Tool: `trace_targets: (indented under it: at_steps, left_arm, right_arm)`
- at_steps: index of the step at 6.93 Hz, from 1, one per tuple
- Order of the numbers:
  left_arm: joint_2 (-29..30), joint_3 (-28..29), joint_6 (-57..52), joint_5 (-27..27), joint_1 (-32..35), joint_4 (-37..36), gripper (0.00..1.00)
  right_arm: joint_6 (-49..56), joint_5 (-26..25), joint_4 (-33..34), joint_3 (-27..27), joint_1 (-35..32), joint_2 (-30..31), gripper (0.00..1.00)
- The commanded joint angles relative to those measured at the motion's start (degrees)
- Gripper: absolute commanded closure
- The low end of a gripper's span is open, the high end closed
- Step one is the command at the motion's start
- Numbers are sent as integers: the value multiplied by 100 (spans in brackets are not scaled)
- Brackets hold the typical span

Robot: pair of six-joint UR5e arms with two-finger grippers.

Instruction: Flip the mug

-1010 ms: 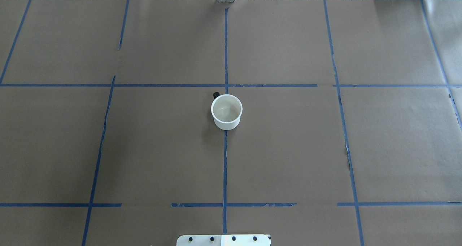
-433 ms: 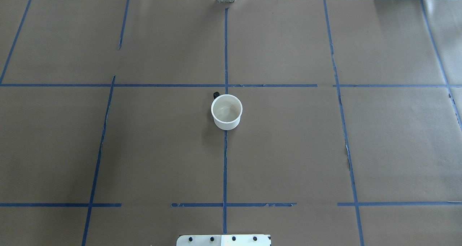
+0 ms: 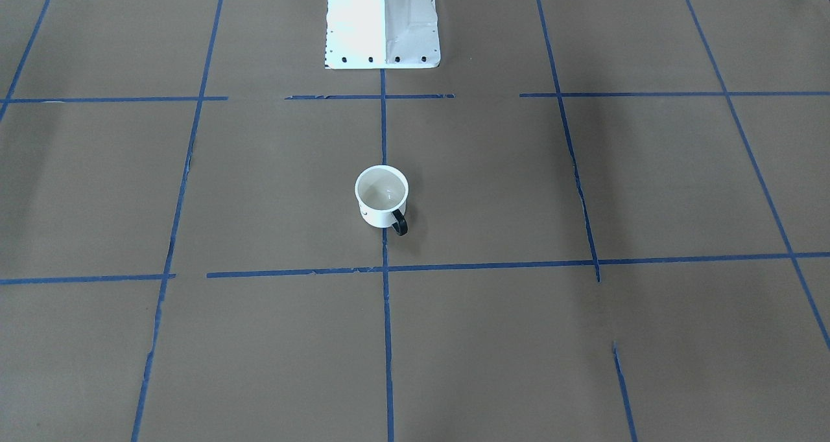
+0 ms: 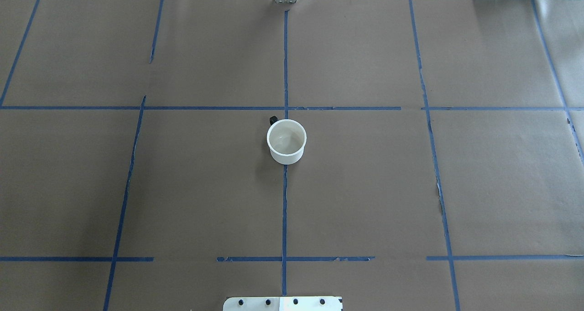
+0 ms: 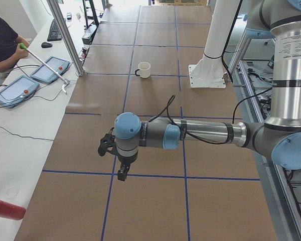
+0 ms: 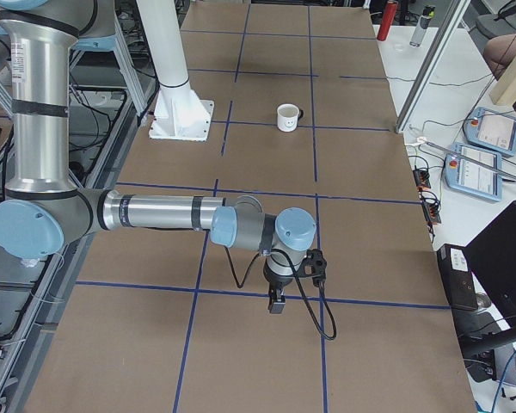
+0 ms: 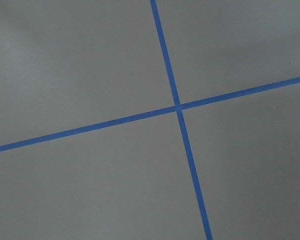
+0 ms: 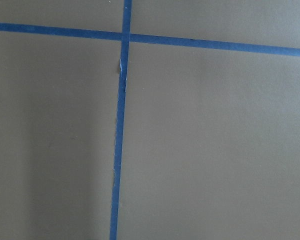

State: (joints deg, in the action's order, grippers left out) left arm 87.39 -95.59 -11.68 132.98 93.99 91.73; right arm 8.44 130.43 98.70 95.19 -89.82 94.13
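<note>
The small white mug (image 4: 286, 141) stands upright, mouth up, near the middle of the brown table on the centre tape line. Its black loop handle (image 3: 400, 223) points away from the robot. It also shows in the front view (image 3: 382, 197), the left side view (image 5: 144, 69) and the right side view (image 6: 287, 117). My left gripper (image 5: 122, 173) hangs over the table's left end, far from the mug. My right gripper (image 6: 276, 303) hangs over the right end, also far from the mug. I cannot tell whether either is open or shut. Both wrist views show only paper and tape.
The robot's white base plate (image 3: 382, 21) sits at the near centre edge. Blue tape lines (image 4: 285, 210) grid the brown paper. A metal post (image 5: 65, 37) stands at the far edge. Operator pendants (image 5: 50, 69) lie on the white side bench, and a red can (image 5: 5, 208).
</note>
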Motion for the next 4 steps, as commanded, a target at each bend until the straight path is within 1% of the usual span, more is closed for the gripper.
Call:
trace_targets:
  at_steps: [1, 2, 3, 4]
  left_arm:
    - [7, 303, 16, 35, -4, 3, 0]
    - [24, 383, 34, 148, -4, -67, 0]
    - [15, 357, 121, 593, -4, -189, 0]
    - [41, 340, 122, 606, -12, -443, 0]
  right_arm:
    - [0, 0, 0, 0, 0, 0, 0]
    - [0, 0, 0, 0, 0, 0, 0]
    - [0, 0, 0, 0, 0, 0, 0]
    - [0, 0, 0, 0, 0, 0, 0]
